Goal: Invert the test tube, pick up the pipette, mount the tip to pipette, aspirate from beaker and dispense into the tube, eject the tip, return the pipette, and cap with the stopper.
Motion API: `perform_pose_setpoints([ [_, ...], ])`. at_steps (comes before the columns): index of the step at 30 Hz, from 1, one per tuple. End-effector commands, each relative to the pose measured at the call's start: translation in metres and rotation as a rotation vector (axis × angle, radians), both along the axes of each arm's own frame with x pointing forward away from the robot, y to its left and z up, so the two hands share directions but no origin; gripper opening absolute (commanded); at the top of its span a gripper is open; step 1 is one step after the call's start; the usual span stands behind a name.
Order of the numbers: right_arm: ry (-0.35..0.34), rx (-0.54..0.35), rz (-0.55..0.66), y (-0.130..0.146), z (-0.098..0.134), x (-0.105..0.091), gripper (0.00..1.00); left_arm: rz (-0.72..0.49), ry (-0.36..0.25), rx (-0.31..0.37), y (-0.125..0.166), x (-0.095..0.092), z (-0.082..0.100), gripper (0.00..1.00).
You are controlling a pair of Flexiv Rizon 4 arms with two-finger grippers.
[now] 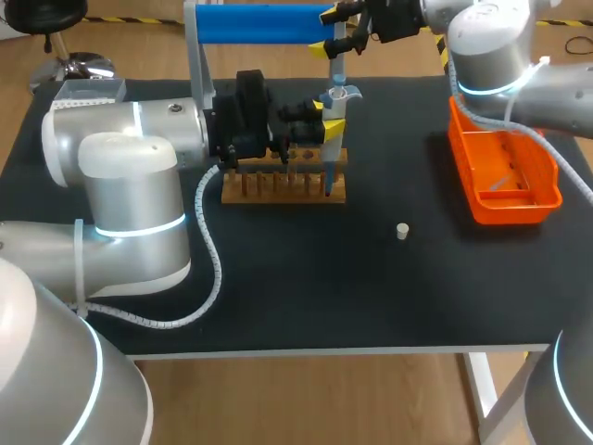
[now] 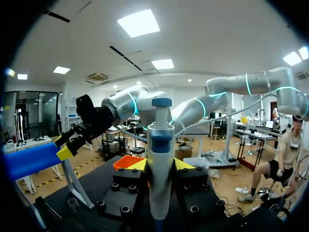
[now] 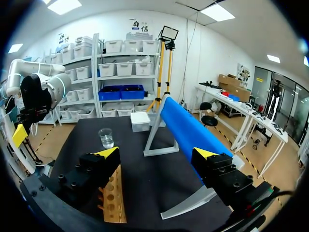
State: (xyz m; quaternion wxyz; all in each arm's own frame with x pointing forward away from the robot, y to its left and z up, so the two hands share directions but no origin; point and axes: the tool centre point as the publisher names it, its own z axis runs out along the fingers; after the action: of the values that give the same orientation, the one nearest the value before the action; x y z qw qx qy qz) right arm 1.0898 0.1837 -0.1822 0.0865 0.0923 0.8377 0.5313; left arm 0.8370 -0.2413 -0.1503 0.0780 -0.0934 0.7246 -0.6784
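White-and-blue pipette point(image 2: 159, 164) is held upright in the left claw point(image 2: 160, 166), just above the wooden rack point(image 1: 283, 185). Little white stopper point(image 1: 402, 231) is sat alone on the surface point(image 1: 371, 297), well apart. Clear beaker point(image 3: 105, 137) is stood upright past the rack.
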Motion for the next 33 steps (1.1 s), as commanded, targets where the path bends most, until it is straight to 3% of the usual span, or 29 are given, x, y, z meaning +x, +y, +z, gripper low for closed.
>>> perform_pose_setpoints([
  [1, 0.004, -0.005, 0.004, -0.001, 0.001, 0.001, 1.00, 0.005, -0.001, -0.001, -0.001, -0.001, 0.000, 0.00],
  [22, 0.004, -0.005, 0.004, -0.001, 0.001, 0.001, 1.00, 0.005, -0.001, -0.001, -0.001, -0.001, 0.000, 0.00],
  [27, 0.004, -0.005, 0.004, -0.001, 0.001, 0.001, 1.00, 0.152, 0.008, 0.089, 0.050, 0.023, 0.001, 0.00],
  [33, 0.004, -0.005, 0.004, -0.001, 0.001, 0.001, 1.00, 0.304, 0.015, 0.134, 0.114, 0.052, 0.008, 0.00],
])
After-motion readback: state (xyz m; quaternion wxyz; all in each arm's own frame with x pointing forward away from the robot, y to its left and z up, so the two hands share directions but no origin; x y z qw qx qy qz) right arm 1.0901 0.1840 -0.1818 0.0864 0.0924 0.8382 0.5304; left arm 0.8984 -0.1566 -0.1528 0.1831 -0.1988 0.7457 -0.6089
